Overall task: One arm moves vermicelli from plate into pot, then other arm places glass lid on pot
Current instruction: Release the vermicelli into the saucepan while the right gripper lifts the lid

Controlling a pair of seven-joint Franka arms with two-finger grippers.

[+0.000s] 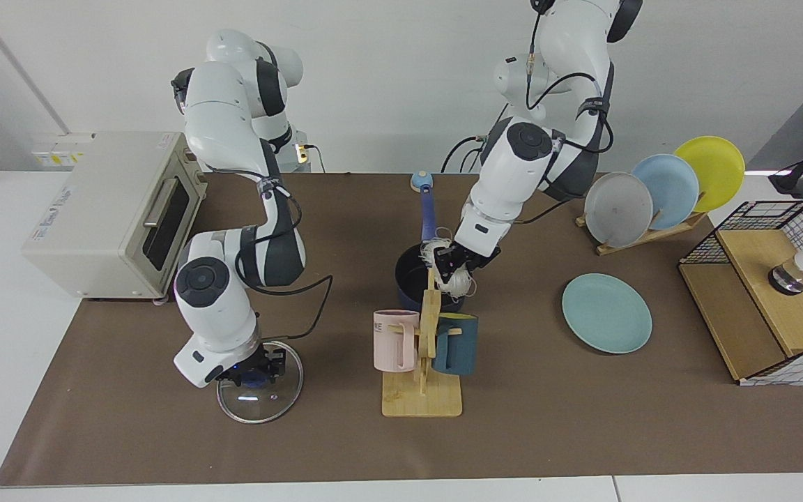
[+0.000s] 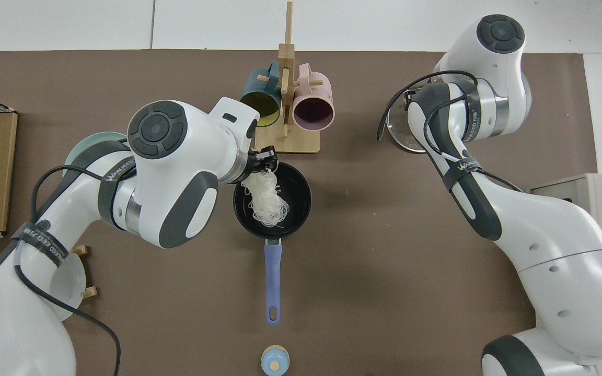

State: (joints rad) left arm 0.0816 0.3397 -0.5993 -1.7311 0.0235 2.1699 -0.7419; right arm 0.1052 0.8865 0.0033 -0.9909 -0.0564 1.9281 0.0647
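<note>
**Vermicelli over pot**

Left tool [image 1: 452,263] [image 2: 264,161] at frame centre, clamped on vermicelli [image 1: 454,276] [image 2: 265,197] dangling into pot [image 1: 410,277] [image 2: 298,194]; teal plate [image 1: 606,312] bare at right; right tool [image 1: 255,373] closed on glass lid [image 1: 260,385] knob, lower left of tabletop [image 1: 583,418].

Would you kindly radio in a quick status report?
Left gripper shut on vermicelli, over pot. Right gripper at glass lid knob, waiting. Plate bare. Nothing in the way.
</note>
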